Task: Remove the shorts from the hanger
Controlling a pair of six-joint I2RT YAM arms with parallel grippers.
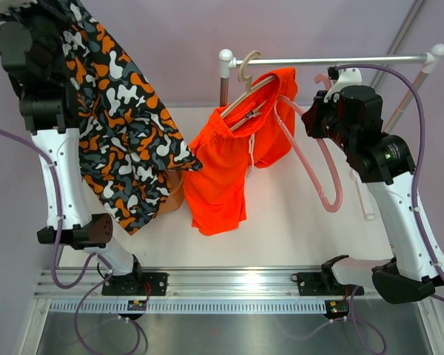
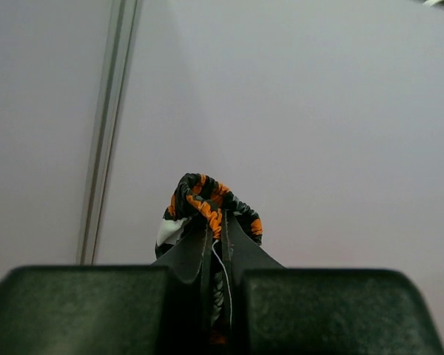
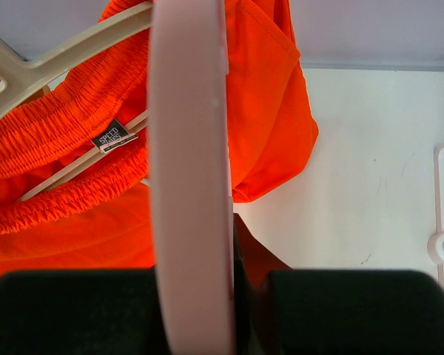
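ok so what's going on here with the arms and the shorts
The left gripper is shut on the camouflage shorts and holds them up, off to the left of the rail. The right gripper is clamped on an empty pink hanger. The orange shorts hang on a cream hanger on the rail, not yet removed.

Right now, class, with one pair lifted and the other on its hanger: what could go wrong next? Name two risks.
The left hand pinches only a small fold of the patterned shorts, whose bulk hangs below; it may slip. The right hand grips the pink hanger beside the orange shorts, which hang on the cream hanger; pulling could snag them.
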